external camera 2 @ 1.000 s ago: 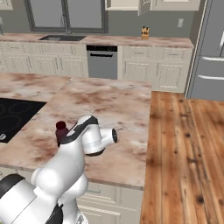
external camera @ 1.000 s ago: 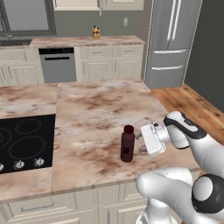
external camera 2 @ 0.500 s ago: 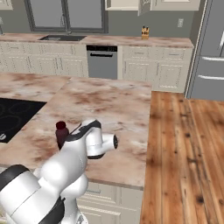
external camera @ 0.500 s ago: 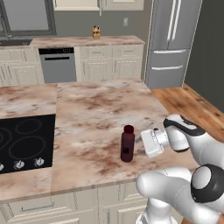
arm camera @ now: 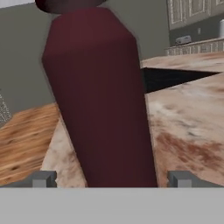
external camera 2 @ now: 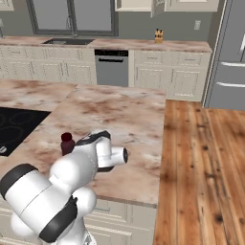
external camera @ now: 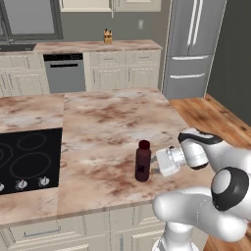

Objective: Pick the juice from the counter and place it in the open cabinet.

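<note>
Currently, treat the gripper as open: note one fingertip wide of each flank of the juice, with counter showing in both gaps and no contact on either side. Read the juice as upright and still just ahead of the fingertips, cap near the top edge of the hand view. Compare with the left base view of a second ago: hand then already level with the juice and just to the right of it, now barely moved. Compare also the juice itself: same spot, same upright stance, so not yet disturbed. Judge the approach as still under way and the grasp as the next step; close the fingers squarely on the body only after further forward travel brings them around it, taking care not to tip so narrow a bottle. Locate the counter directly beneath the juice, with its near edge just in front of the juice and the black cooktop well to the left of the juice. Beyond the juice, across the floor, find the wall counter with the dishwasher under it and the knife block on top. Expect the open cabinet high above and far behind the juice, cropped by the upper edge; count lift, carry and placement as all outstanding.
</note>
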Motion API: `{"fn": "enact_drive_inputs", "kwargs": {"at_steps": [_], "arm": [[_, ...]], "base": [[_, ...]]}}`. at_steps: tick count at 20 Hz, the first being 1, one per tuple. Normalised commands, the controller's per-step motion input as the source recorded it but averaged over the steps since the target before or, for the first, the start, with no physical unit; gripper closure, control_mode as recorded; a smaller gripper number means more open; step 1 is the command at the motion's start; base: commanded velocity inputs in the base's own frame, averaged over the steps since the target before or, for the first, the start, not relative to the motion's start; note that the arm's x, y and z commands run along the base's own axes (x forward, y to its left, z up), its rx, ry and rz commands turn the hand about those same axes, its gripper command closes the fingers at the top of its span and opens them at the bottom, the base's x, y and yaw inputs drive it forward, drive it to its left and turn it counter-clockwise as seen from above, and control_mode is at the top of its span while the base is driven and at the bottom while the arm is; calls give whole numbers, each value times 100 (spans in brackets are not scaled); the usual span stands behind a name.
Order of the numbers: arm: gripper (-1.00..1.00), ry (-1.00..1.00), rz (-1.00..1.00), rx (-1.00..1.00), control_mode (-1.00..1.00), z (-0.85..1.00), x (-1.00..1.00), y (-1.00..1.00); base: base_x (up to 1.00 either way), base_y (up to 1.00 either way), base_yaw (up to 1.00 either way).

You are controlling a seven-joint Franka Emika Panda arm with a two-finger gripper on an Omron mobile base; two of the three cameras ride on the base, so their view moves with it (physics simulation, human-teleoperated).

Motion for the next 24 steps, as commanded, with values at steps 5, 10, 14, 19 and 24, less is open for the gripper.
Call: {"fn": "enact_drive_inputs", "kwargs": {"at_steps": [5,10,14,19,24], "arm": [[-100,8,0,0,-100,-4,12,6],[-100,2,0,0,-100,-6,0,15],[-100,0,0,0,-100,-1,0,19],[-100,0,0,0,-100,0,0,17],[-100,0,0,0,-100,0,0,14]], "base": [[0,0,0],[0,0,0],[0,0,0],[0,0,0],[0,0,0]]}}
